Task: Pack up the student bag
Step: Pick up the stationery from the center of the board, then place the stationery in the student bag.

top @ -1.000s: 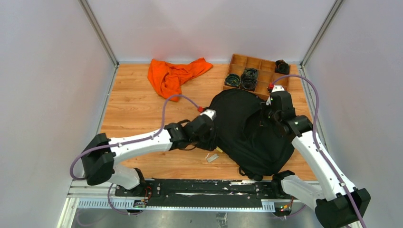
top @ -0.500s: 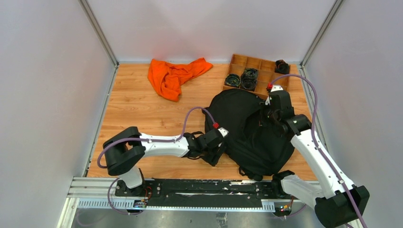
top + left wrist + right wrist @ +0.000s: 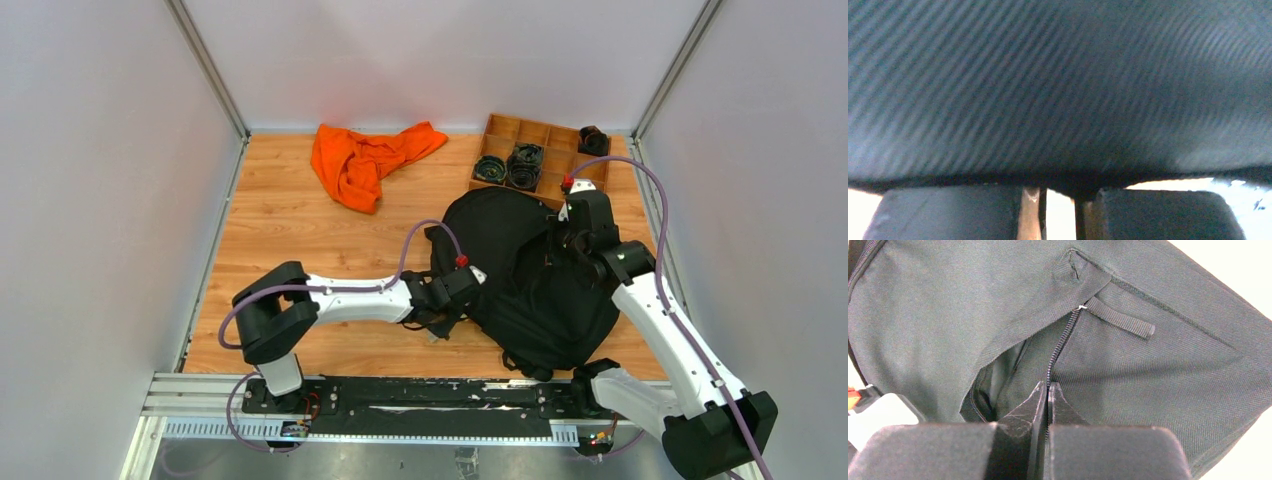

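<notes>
The student bag [image 3: 530, 285], a large black backpack, lies flat on the right half of the table. My left gripper [image 3: 447, 318] is low at its lower left edge. In the left wrist view the black fabric [image 3: 1058, 85] fills the frame above my fingertips [image 3: 958, 215], which stand a narrow gap apart with bright table showing between them. My right gripper [image 3: 570, 245] is on the bag's upper right. In the right wrist view it [image 3: 1048, 390] is shut on the zipper line [image 3: 1060, 347] of a partly open pocket [image 3: 993, 390], below the pull strap [image 3: 1120, 320].
An orange cloth [image 3: 365, 160] lies at the back left. A wooden compartment tray [image 3: 556, 138] at the back right holds black coiled items [image 3: 522, 165]. Another black item [image 3: 592, 140] sits at its right end. Walls close in both sides.
My left arm moved down to the bag's lower left edge, covering a small pale object that lay on the table. My right gripper has stayed on the zipper.
</notes>
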You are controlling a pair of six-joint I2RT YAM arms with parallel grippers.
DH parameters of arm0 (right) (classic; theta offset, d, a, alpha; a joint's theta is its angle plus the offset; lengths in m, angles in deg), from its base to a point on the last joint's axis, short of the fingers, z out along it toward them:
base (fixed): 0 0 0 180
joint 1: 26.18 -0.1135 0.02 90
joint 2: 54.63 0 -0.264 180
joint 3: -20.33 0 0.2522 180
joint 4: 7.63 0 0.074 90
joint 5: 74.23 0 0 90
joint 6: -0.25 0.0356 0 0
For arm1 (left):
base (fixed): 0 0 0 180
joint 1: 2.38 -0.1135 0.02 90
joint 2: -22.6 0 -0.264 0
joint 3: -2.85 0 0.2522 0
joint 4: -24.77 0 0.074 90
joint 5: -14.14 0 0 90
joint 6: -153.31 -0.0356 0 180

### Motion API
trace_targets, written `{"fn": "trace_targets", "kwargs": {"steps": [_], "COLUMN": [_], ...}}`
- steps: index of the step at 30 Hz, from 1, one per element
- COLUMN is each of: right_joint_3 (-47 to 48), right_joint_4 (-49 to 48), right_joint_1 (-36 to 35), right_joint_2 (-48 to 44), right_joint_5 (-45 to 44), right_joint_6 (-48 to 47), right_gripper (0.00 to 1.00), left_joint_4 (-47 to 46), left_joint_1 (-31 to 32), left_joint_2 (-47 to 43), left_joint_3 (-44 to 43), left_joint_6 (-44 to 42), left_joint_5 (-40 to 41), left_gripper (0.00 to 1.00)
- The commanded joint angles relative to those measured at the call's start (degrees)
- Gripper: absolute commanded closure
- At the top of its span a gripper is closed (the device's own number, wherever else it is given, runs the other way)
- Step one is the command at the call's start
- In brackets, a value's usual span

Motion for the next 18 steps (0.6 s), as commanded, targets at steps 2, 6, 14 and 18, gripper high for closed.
{"fn": "trace_targets", "kwargs": {"steps": [2,6,14,18], "right_joint_3": [0.3,0.4,0.6,0.6], "right_joint_4": [0.7,0.5,0.9,1.5], "right_joint_1": [0.4,0.4,0.4,0.5], "right_joint_2": [-1.3,-1.2,-3.2,-3.4], "right_joint_5": [0.4,-1.6,-1.5,-1.3], "right_joint_6": [-0.3,-0.8,-0.9,-1.0], "right_gripper": [1.00,1.00,1.00,1.00], "left_joint_4": [11.2,9.3,-10.0,-12.9], "left_joint_1": [0.2,-0.8,-9.0,-9.0], "left_joint_2": [-8.9,-13.9,-7.0,1.2], "left_joint_3": [-6.2,-15.2,-21.2,-27.3], "left_joint_6": [0.4,0.8,8.8,10.2], "left_joint_5": [4.8,2.7,-16.6,-23.8], "left_gripper": [0.96,0.95,0.95,0.97]}}
